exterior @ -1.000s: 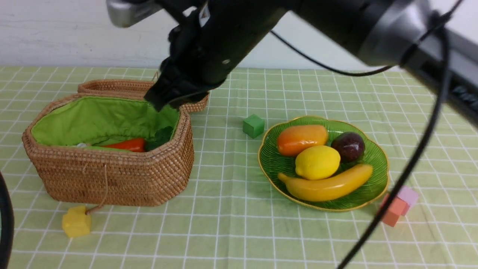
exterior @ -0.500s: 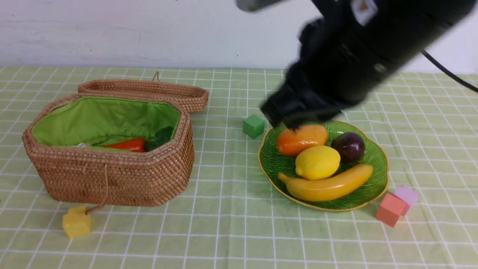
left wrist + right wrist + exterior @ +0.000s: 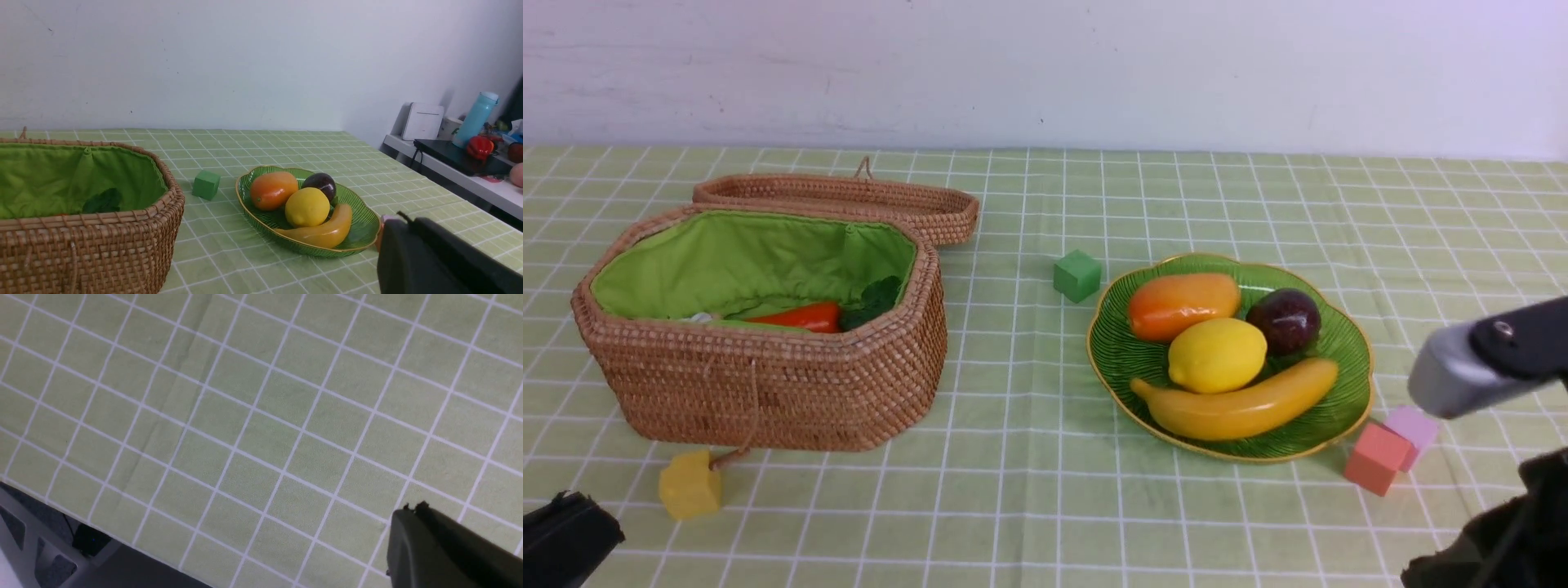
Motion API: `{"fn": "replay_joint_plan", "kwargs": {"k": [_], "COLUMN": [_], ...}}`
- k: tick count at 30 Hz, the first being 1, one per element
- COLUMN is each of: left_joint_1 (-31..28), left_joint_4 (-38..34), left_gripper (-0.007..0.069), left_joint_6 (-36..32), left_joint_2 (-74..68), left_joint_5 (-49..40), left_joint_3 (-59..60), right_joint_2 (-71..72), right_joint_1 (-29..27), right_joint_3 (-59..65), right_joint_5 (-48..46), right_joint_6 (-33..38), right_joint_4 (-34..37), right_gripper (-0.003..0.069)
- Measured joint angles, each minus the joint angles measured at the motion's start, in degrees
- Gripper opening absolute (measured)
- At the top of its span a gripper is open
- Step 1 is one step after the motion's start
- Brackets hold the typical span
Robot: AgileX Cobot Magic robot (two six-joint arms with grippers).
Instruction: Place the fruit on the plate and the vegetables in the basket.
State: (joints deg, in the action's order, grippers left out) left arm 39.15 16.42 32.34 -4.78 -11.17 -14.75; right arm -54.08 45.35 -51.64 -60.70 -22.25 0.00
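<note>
Fruit [image 3: 1217, 355] on plate [image 3: 1343, 339], left end effector [image 3: 402, 218] clenched, empty, right end effector [image 3: 410, 510] clenched, empty, above tablecloth [image 3: 261, 428]

A lab-like room; checked tablecloth [image 3: 1029, 506], bare white wall [image 3: 1045, 65], cluttered side shelf [image 3: 449, 175] with a router [image 3: 422, 121].

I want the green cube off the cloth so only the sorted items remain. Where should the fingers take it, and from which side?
Probably from straight above, fingers closing on two opposite flat side faces of the green cube. It sits alone on the cloth between the basket and the plate, with free space on its faces; the plate's rim is the nearest obstacle, so close across the other two faces.
</note>
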Motion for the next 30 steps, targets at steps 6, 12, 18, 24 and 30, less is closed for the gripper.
{"fn": "replay_joint_plan", "kwargs": {"k": [6, 12, 18, 24, 30], "left_joint_1": [0.00, 0.00, 0.00, 0.00, 0.00], "left_joint_4": [0.00, -0.02, -0.02, -0.02, -0.02], "left_gripper": [-0.0013, -0.0013, -0.0013, -0.0013, -0.0013], "left_joint_6": [0.00, 0.00, 0.00, 0.00, 0.00], "left_joint_2": [0.00, 0.00, 0.00, 0.00, 0.00], "left_joint_5": [-0.12, -0.18, -0.18, -0.23, -0.23], "left_joint_3": [0.00, 0.00, 0.00, 0.00, 0.00], "right_joint_2": [2.23, 2.37, 2.51, 12.52, 31.08], "right_joint_1": [0.00, 0.00, -0.72, -18.20, -35.22], "right_joint_3": [0.67, 0.67, 0.87, 14.55, 38.75], "right_joint_5": [-0.07, -0.07, 0.19, 19.61, 41.18], "right_joint_6": [-0.05, -0.16, -0.22, 2.97, 9.80], "right_joint_4": [-0.58, -0.58, -5.55, -5.19, -2.95], "right_gripper": [0.0005, 0.0011, 0.0010, -0.0018, -0.0018]}}
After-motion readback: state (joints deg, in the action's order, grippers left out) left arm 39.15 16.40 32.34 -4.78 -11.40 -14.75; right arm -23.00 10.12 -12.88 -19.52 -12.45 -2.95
